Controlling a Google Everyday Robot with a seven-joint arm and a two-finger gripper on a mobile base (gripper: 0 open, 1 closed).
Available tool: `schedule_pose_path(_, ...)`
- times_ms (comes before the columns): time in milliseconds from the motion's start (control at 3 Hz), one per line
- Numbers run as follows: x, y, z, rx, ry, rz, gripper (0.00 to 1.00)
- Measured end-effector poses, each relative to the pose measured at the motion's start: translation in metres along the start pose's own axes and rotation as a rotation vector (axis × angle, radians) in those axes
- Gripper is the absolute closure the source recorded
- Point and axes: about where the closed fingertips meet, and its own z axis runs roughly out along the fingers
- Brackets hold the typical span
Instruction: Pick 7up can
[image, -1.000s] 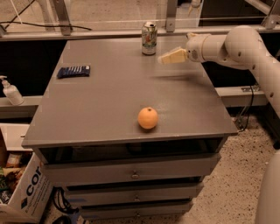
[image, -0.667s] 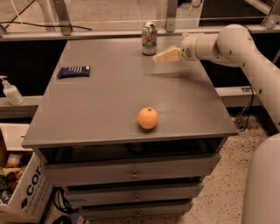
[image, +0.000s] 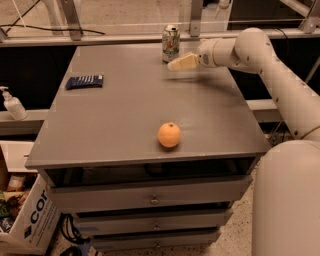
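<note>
The 7up can (image: 170, 43) stands upright at the far edge of the grey table (image: 115, 120), silver top, pale label with a red mark. My gripper (image: 175, 64) reaches in from the right on a white arm. Its cream-coloured fingers (image: 183, 62) point left and sit just right of and slightly in front of the can, close to it, without holding it. An orange (image: 169, 135) lies near the table's front edge, far from the gripper.
A dark blue packet (image: 84, 81) lies at the table's left. Drawers (image: 150, 197) sit below the top. A soap dispenser (image: 12, 104) and a cardboard box (image: 30, 220) stand on the left. Metal frame posts (image: 196, 17) rise behind the can.
My gripper has moved left toward the can, from just right of it to slightly in front of it. The can, orange and packet have not moved.
</note>
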Motion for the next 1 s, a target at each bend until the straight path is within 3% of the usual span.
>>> schedule_pose_path(1000, -0.020, -0.006, 0.049, -0.035, -0.050, 0.016, 0.00)
